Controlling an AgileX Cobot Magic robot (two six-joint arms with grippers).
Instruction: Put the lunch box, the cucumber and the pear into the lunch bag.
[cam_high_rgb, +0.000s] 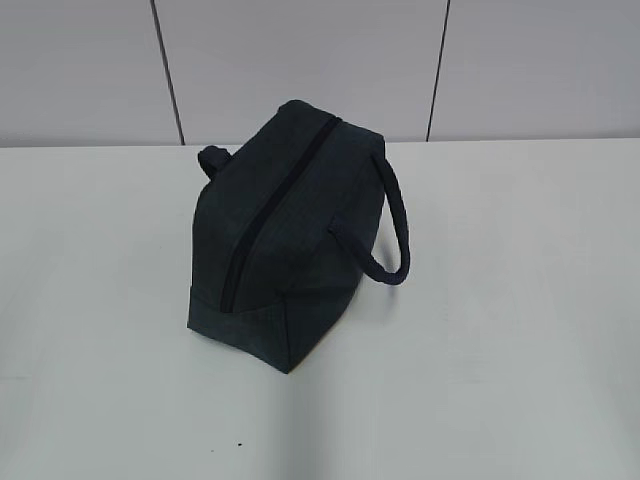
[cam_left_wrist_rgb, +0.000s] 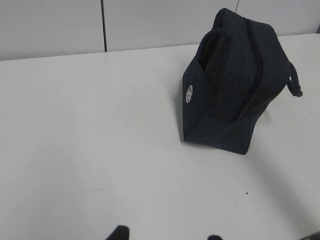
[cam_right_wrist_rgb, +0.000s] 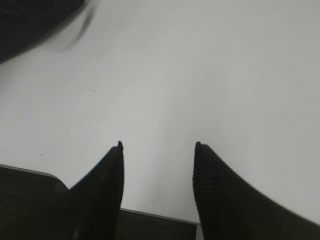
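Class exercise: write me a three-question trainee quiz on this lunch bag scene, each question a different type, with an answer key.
1. True or false: the lunch bag has its zipper closed.
2. What shows between the right claw tips? A) a pear B) bare table C) a handle
3. Fill in: the bag's pale round logo appears in the ____ wrist view.

Key: 1 true; 2 B; 3 left.

The lunch bag (cam_high_rgb: 285, 235) stands on the bench (cam_high_rgb: 500, 380), towards its back edge before the wall (cam_high_rgb: 300, 60). The bag's zipper (cam_high_rgb: 270, 210) runs along its top, a handle (cam_high_rgb: 385, 225) on its right.
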